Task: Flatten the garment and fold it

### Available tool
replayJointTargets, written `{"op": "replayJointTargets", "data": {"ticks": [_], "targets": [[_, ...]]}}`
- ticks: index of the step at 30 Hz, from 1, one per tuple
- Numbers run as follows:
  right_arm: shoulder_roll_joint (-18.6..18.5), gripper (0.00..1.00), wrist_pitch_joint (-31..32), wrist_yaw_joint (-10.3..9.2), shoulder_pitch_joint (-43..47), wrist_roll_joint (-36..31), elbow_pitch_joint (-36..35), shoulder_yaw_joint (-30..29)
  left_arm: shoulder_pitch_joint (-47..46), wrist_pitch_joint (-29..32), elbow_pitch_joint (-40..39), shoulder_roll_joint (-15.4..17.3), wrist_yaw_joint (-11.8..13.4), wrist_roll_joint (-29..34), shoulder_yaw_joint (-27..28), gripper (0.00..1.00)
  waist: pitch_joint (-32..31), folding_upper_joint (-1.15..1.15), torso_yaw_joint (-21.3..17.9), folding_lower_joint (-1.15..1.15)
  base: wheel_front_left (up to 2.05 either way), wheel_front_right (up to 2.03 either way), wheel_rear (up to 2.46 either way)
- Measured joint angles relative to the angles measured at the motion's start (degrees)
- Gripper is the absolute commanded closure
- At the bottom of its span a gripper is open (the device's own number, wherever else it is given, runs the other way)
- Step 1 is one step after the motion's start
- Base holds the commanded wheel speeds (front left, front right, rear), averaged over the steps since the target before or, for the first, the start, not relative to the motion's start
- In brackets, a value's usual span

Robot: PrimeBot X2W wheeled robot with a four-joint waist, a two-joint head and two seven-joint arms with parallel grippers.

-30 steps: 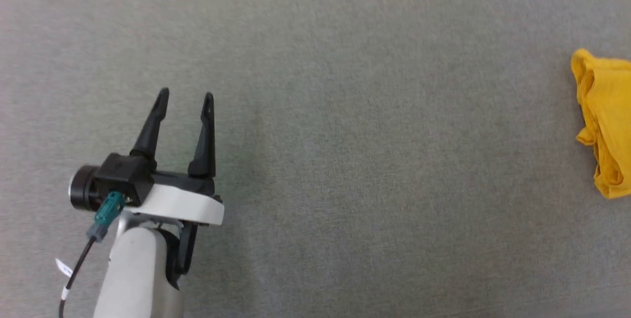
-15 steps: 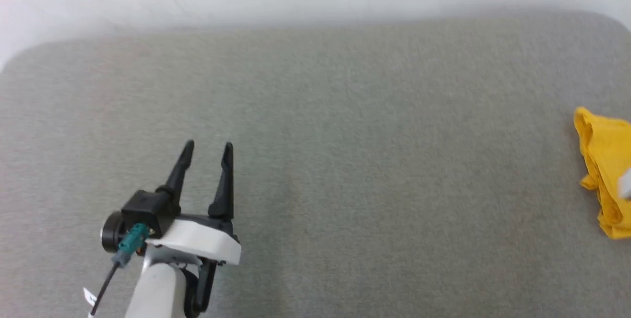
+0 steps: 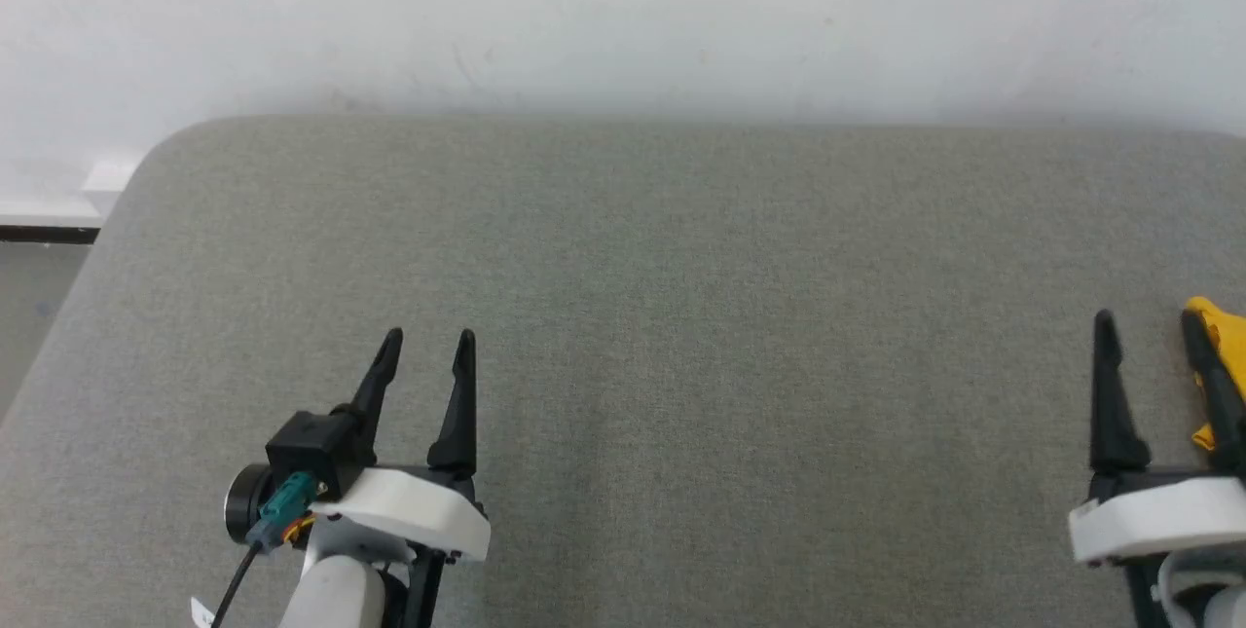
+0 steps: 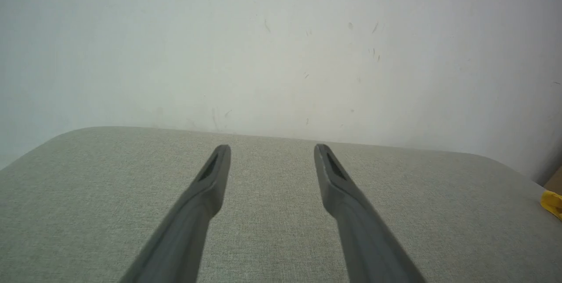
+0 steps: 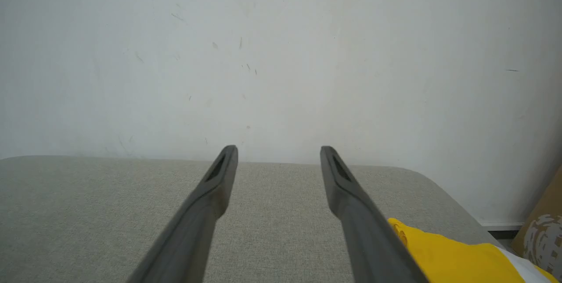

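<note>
Yellow garment (image 3: 1234, 344) sits bunched at 3 o'clock. My view has tilted up, so right gripper (image 3: 1149, 318) now shows beside it, gaping empty like left gripper (image 3: 426, 341). Flattening isn't started yet.

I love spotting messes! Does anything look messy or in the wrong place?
The garment sits bunched up near the right end of the grey table, beside the right end effector, not spread flat. Both that and the left end effector are open and empty. Nothing looks spilled or broken.

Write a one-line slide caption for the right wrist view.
Open, empty right gripper over the grey table, the yellow garment lying just to its right, a white wall behind.
</note>
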Motion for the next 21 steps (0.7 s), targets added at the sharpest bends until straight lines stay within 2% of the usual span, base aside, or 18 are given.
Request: {"op": "replayJointTargets", "data": {"ticks": [10,21], "targets": [[0.55,0.0,0.96,0.0,4.54,1.37,-0.76,4.64,3.06,0.0,0.74,-0.08,1.46,-1.51,-0.57,0.0,-2.0,0.0,0.73,0.0,0.0,0.0,0.0],[0.57,0.0,0.98,0.0,5.13,2.08,0.15,6.03,3.7,0.0,1.05,-0.13,2.22,-1.94,-1.2,0.0,-1.92,0.0,1.17,0.01,0.0,0.0,0.0]]}}
